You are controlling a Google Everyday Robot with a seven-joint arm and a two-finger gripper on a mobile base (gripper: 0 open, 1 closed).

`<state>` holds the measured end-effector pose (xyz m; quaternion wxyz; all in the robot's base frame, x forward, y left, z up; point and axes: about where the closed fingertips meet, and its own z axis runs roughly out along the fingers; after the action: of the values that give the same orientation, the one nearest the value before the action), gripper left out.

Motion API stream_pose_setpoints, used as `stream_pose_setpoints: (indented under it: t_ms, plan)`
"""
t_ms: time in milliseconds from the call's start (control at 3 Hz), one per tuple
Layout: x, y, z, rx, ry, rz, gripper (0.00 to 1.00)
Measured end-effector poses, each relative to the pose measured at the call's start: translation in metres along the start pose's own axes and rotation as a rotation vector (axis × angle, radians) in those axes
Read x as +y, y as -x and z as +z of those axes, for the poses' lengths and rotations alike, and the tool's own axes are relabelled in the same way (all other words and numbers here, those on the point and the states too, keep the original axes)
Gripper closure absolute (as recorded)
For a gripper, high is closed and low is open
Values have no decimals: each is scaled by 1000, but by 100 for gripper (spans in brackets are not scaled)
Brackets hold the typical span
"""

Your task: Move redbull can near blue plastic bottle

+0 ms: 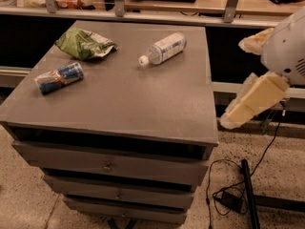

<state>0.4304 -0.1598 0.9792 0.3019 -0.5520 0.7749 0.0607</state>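
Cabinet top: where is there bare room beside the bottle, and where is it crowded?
Bare: the wide front and right of the cabinet top, from the blue plastic bottle to the near edge, and the strip between bottle and green bag. Crowded: the left side, where the bag and redbull can lie close. The end effector hangs off the right side.
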Motion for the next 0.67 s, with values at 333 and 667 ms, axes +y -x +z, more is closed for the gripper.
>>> stream_pose_setpoints:
  t_ms: [333, 667]
  plan:
    - [5, 32, 28, -196, -11, 4, 0]
    - [18, 84, 59, -399, 30, -25, 0]
